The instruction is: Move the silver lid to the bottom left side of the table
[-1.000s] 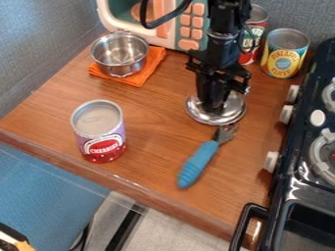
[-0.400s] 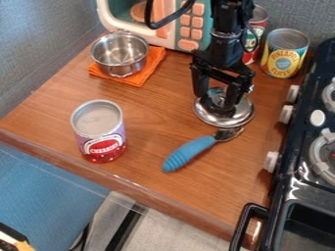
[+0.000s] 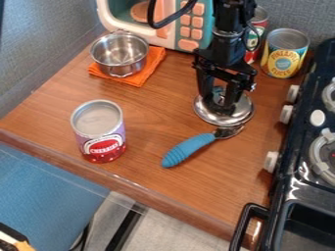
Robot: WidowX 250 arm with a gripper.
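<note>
The gripper [image 3: 218, 103] is positioned over the silver lid [image 3: 243, 110], pincer released, with its two fingers standing apart above the lid's centre. The lid lies on the right part of the wooden table [image 3: 150, 120], left of the stove [image 3: 307, 196]. At the lid's near edge is the metal end of a utensil [image 3: 187, 150]; its blue handle (ridged toward the tip) points near left. The utensil and lid are touching. The cherry can [image 3: 99, 131] stands upright at the near left. At the far left, the metal pot [image 3: 120, 54] rests on an orange cloth [image 3: 155, 58]. The pineapple can [image 3: 284, 53] stands at the far right, beside a red-and-green can [image 3: 259, 30]. The toy microwave [image 3: 190, 29] is at the far side.
</note>
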